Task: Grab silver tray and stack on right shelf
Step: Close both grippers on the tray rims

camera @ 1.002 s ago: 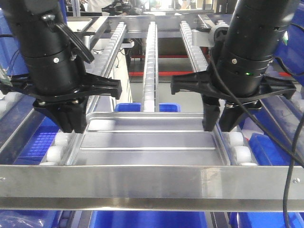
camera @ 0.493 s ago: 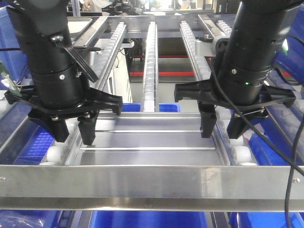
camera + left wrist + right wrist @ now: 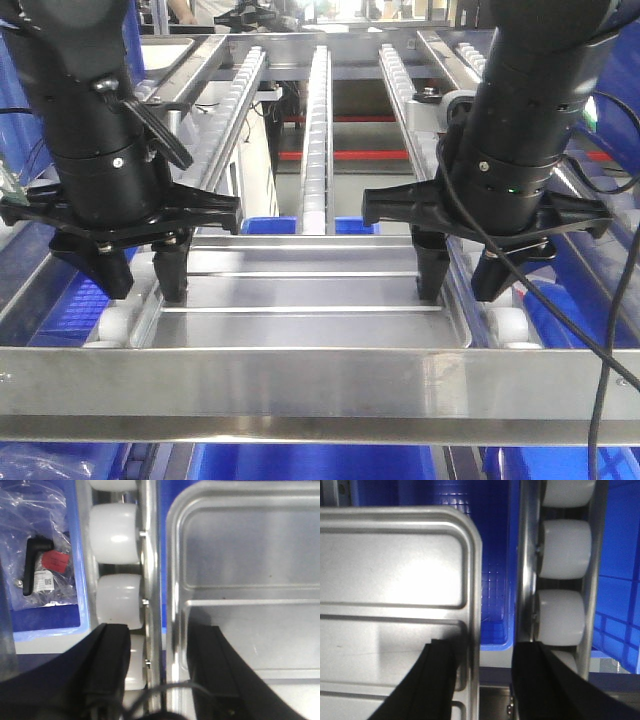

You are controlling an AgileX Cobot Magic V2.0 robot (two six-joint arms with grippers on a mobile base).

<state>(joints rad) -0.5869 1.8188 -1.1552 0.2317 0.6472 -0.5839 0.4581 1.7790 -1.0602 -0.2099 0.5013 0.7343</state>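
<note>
Both my pincers are spread. Left pincer [image 3: 140, 278] straddles the silver tray's [image 3: 310, 292] left rim, right pincer [image 3: 462, 278] its right rim. My arms point downward.

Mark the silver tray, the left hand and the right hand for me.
silver tray [image 3: 310, 330]: front view, flat base below the near ridge.
left hand [image 3: 145, 292]: front view, midway between its fingertips, at the tray's left rim.
right hand [image 3: 461, 292]: front view, midway between its fingertips, at the tray's right rim.
</note>
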